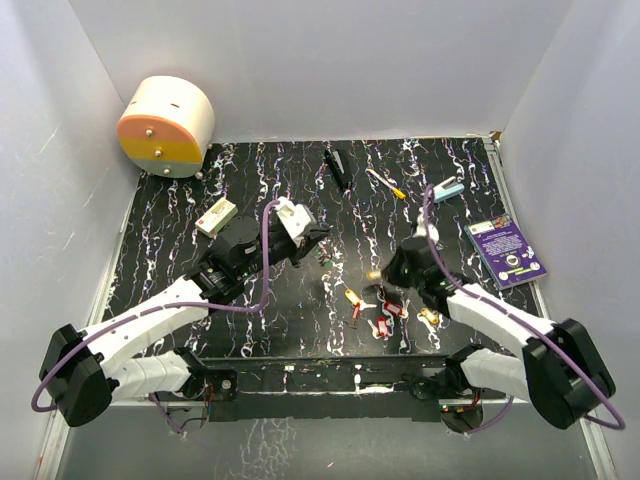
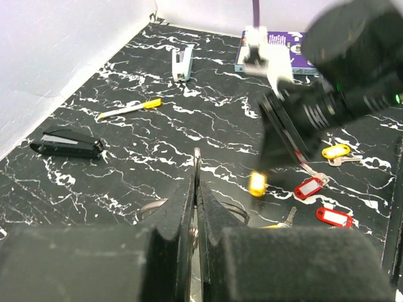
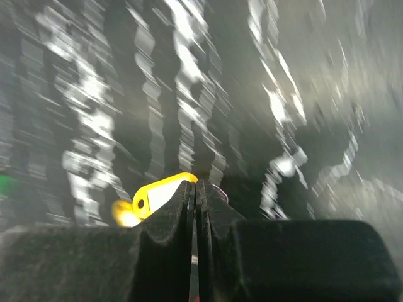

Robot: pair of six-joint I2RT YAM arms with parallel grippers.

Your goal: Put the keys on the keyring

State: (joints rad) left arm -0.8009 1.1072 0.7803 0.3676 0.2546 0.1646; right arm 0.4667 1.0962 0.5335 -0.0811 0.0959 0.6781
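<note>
My left hand (image 2: 196, 190) is pinched tight on the keyring (image 2: 197, 162), holding the wire upright over the surface (image 2: 145, 141), left of centre. My right hand (image 3: 195, 189) is closed on a yellow-headed key (image 3: 161, 192), just right of the ring. That view is blurred, but I can make out the hole in the key's yellow head. The other keys (image 2: 308, 188) lie loose on the near right. Next I let go of the key low over the table.
</note>
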